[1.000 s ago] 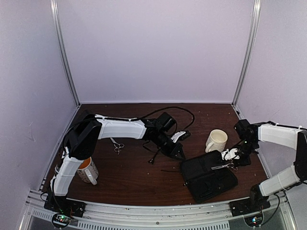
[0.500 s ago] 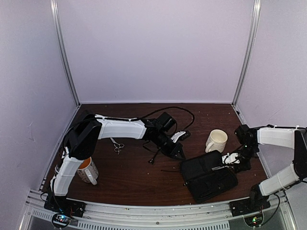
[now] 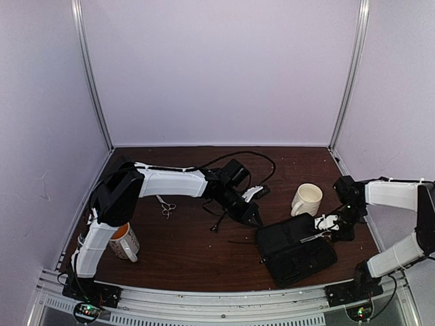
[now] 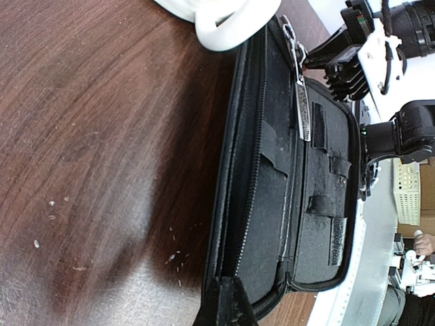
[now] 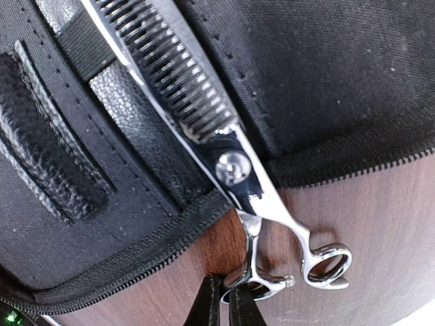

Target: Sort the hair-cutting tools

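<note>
Silver thinning scissors [image 5: 231,166] lie with their blades on the open black fabric case [image 5: 326,75] and their ring handles over the table. My right gripper [image 5: 228,309] is shut on one ring handle; it also shows in the top view [image 3: 328,229] at the case's right edge. My left gripper [image 4: 229,302] is shut on the case's near rim [image 4: 224,224], at the case's left corner in the top view [image 3: 255,219]. A second pair of scissors [image 3: 165,206] lies on the table far left. Two thin black clips [image 3: 218,223] [image 3: 240,241] lie by the left gripper.
A cream mug [image 3: 307,199] stands just behind the case. A white mug with an orange inside [image 3: 124,241] stands at the front left by the left arm's base. A black cable [image 3: 255,159] loops behind the left arm. Elastic straps [image 4: 325,204] cross the case's inside.
My right gripper has come down and a little nearer to the scissors on the case, and has just closed on their handle. The left arm and the case have not moved.
</note>
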{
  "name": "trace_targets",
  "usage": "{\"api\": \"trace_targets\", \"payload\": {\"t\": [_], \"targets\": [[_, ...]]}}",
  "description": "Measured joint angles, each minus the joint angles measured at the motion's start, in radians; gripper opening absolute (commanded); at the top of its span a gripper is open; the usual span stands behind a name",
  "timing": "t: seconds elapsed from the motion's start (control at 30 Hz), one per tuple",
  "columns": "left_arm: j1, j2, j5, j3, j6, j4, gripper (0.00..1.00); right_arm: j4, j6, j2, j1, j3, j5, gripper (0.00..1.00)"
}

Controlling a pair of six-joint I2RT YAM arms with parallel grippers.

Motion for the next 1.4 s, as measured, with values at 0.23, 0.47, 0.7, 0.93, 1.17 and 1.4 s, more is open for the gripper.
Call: {"api": "trace_targets", "payload": {"t": [0.23, 0.47, 0.7, 0.93, 1.17, 1.4], "targets": [[0.0, 0.0, 0.018, 0.0, 0.048, -0.032, 0.0, 0.047, 0.0, -0.127, 0.0, -0.027, 0.002, 0.0], [0.004, 0.0, 0.079, 0.0, 0.135, -0.114, 0.0, 0.039, 0.024, -0.262, 0.069, -0.009, 0.017, 0.0], [0.005, 0.0, 0.089, 0.013, 0.141, -0.144, 0.3, 0.095, 0.098, -0.251, 0.203, -0.013, 0.122, 0.0], [0.005, -0.005, 0.069, -0.005, 0.1, -0.125, 0.41, 0.204, 0.129, -0.16, 0.232, -0.031, 0.237, 0.0], [0.005, -0.006, 0.059, -0.007, 0.051, -0.107, 0.4, 0.27, 0.129, -0.101, 0.232, -0.039, 0.291, 0.0], [0.014, -0.072, 0.018, -0.081, 0.029, -0.052, 0.37, 0.289, 0.128, -0.09, 0.232, -0.04, 0.303, 0.0]]}}
